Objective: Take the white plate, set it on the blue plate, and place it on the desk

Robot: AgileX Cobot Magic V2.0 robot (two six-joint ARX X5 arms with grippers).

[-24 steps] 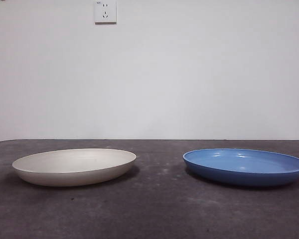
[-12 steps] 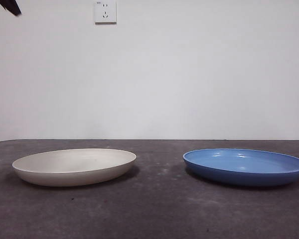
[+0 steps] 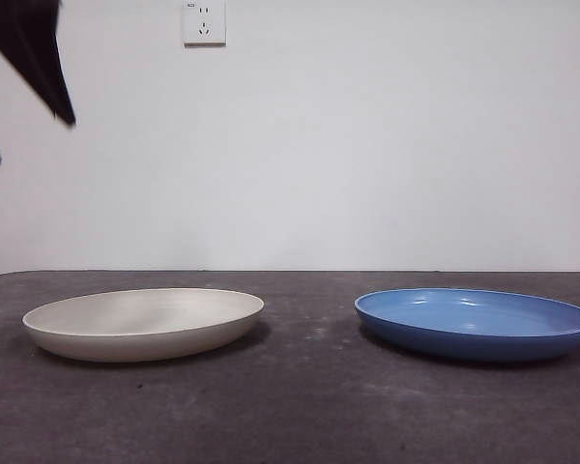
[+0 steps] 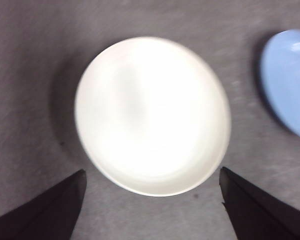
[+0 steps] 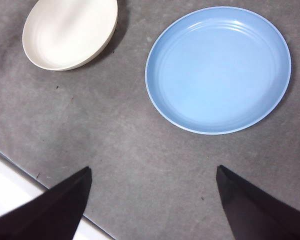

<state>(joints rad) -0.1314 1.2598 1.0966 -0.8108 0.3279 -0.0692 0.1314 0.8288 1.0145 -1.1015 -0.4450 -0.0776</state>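
The cream-white plate point(image 3: 143, 322) lies on the left of the dark desk point(image 3: 309, 416), and the blue plate point(image 3: 476, 322) lies on the right, a gap between them. My left gripper point(image 3: 31, 135) comes in at the top left corner, high above the white plate, jaws wide open and empty. In the left wrist view the left gripper point(image 4: 152, 171) hangs over the white plate point(image 4: 150, 115), with the blue plate point(image 4: 290, 85) at the picture's edge. My right gripper point(image 5: 154, 169) is open and empty, high over the desk, with the blue plate point(image 5: 217, 67) and white plate point(image 5: 70, 32) beyond it.
A white wall with a socket point(image 3: 204, 21) stands behind the desk. In the right wrist view the desk's edge point(image 5: 20, 172) runs close to one jaw, with a pale surface beyond it.
A black gripper has come down into the front view's top left corner, from a small tip to two large jaws. Both plates stay where they were.
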